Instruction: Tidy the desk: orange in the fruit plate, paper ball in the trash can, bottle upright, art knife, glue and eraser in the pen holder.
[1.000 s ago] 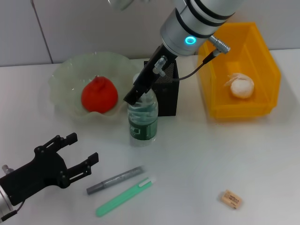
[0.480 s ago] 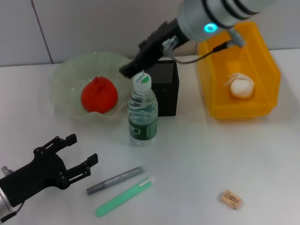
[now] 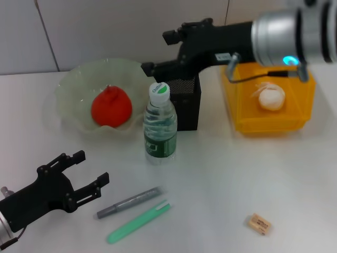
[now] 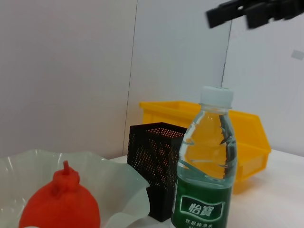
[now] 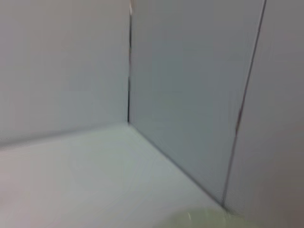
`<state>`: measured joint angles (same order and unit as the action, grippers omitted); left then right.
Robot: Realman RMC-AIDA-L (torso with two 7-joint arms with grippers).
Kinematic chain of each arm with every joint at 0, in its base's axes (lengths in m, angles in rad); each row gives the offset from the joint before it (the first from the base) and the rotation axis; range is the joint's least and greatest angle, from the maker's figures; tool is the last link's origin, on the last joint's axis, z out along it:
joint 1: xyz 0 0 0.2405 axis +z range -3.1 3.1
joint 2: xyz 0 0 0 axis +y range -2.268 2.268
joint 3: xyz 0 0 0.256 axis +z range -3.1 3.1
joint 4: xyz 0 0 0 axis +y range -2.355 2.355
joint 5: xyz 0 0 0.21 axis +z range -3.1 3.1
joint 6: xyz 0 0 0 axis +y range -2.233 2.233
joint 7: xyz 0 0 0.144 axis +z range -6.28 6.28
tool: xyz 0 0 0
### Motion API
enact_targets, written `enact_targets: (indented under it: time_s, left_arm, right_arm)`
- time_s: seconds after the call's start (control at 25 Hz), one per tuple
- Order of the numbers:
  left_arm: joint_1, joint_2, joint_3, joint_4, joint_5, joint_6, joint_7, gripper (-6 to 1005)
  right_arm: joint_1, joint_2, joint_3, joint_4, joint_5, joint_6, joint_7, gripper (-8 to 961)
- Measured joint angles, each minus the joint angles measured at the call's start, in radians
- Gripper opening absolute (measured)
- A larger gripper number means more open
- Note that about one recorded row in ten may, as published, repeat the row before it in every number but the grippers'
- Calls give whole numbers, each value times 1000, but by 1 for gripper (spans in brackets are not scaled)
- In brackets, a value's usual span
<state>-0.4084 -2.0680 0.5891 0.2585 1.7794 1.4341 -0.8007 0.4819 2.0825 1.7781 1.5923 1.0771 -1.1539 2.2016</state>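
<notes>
The clear bottle [image 3: 160, 124] with a green label stands upright in front of the black mesh pen holder [image 3: 188, 108]; the left wrist view shows the bottle [image 4: 205, 171] too. My right gripper [image 3: 159, 51] hovers open above and behind its cap, touching nothing. The orange [image 3: 111, 107] lies in the pale green fruit plate [image 3: 68, 84]. A paper ball [image 3: 271, 97] sits in the yellow trash can [image 3: 300, 68]. Near the front lie a grey glue stick [image 3: 129, 202], a green art knife [image 3: 139, 222] and the eraser [image 3: 260, 223]. At the front left my left gripper [image 3: 90, 167] is open and holds nothing.
The right wrist view shows only bare walls and a corner of the table. In the left wrist view the pen holder [image 4: 156, 152] stands behind the bottle, with the trash can [image 4: 249, 137] farther back and the right gripper [image 4: 247, 10] overhead.
My right gripper has moved away from the bottle's top, risen and swung back over the pen holder. The bottle stays standing. The left arm has barely moved.
</notes>
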Motion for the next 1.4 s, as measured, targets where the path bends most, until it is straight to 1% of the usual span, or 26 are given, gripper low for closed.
enact_targets:
  time_s: [0.08,0.12,0.16,0.2,0.24,0.32,0.36,0.4,0.44,0.48,0.52,0.64,0.76,0.88,0.92,0.96,1.0,1.12,1.16,1.24,1.36,1.4]
  left_arm:
    - [-1,0,0,0,0,-1,0,825]
    - [-1,0,0,0,0,-2,0,825]
    - [-1,0,0,1,-1,-2,0,825]
    - [0,0,0,1,-1,-2,0,825]
    - [0,-1,0,1,-2,-3,0,825]
    - [0,-1,0,1,-2,-3,0,824]
    - [0,-1,0,1,-2,-3,0,824]
    - [0,-1,0,1,-2,-3,0,824]
    - [0,-1,0,1,-2,-3,0,824]
    - [0,-1,0,1,-3,-4,0,824]
    - [0,-1,0,1,-3,-4,0,824]
    - [-2,-1,0,1,-8,-5,0,824]
    - [-2,-1,0,1,-9,-6,0,824]
    - [0,-1,0,1,-9,-6,0,824]
    - [0,-1,0,1,-9,-6,0,824]
    - [0,-1,0,0,-9,-6,0,824]
    - [0,-1,0,0,-9,-6,0,824]
    - [0,-1,0,-1,-9,-6,0,824]
    - [0,-1,0,-1,-9,-6,0,824]
    - [0,-1,0,-1,-9,-6,0,824]
    - [0,-1,0,0,-9,-6,0,823]
    - [0,0,0,0,-9,-6,0,823]
  right_arm:
    - [-75,1,7,-27,149,19,-135,796]
    - [-100,1,9,-42,200,22,-189,796]
    - [-162,1,13,-104,345,23,-354,795]
    - [-162,1,13,-104,345,23,-354,795]
    - [-193,1,13,-147,425,19,-446,794]
    - [-230,0,13,-222,553,7,-584,793]
    - [-245,-2,25,-305,640,-22,-677,792]
    - [-245,-2,25,-305,640,-22,-677,792]
    - [-247,-3,37,-345,669,-40,-711,791]
    - [-240,-2,79,-438,711,-88,-781,791]
    - [-240,-2,79,-438,711,-88,-781,790]
    - [-214,-2,117,-605,796,-150,-938,788]
    - [-183,-2,127,-742,860,-176,-1095,787]
    - [-166,0,129,-777,865,-170,-1127,785]
    - [-152,0,130,-798,865,-164,-1131,784]
    - [-120,0,133,-841,867,-160,-1134,784]
    - [-120,0,133,-841,867,-160,-1134,783]
    - [-67,0,141,-909,868,-151,-1150,781]
    - [-38,0,142,-944,868,-132,-1161,781]
    - [-24,0,141,-958,869,-118,-1164,780]
    - [24,0,132,-1004,865,-75,-1167,778]
    - [24,0,132,-1004,865,-75,-1167,777]
